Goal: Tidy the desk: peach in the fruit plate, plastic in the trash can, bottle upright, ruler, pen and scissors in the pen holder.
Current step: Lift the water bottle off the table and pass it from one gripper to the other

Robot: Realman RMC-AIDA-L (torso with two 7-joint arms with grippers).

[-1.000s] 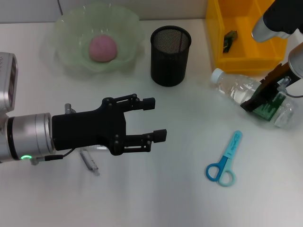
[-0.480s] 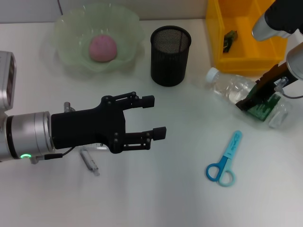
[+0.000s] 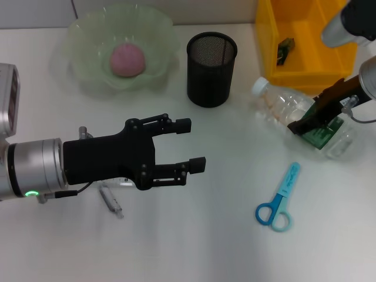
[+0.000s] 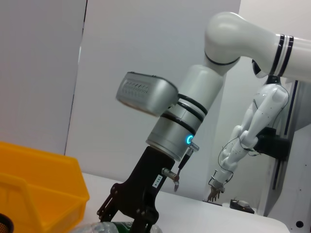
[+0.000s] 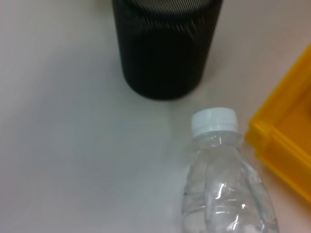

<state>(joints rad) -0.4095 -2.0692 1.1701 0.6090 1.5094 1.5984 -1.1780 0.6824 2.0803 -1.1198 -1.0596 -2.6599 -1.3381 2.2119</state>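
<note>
A white desk (image 3: 194,247) holds one yellow bin (image 3: 305,64), one glassy plate (image 3: 88,41) with one peach (image 3: 127,60), one mesh holder (image 3: 211,69), one crinkled bottle (image 3: 282,106), risen slightly under the right gripper (image 3: 314,123) pinching it, one scissors (image 3: 279,200), one pen (image 3: 110,200). Left gripper (image 3: 191,144) spread.

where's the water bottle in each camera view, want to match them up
Head view: the bottle lies at the right of the desk, cap toward the pen holder, with the right gripper on its body.
Left wrist view: only a sliver of it shows at the bottom edge.
Right wrist view: cap and neck fill the lower middle.
Shared landmark: the yellow bin.
</note>
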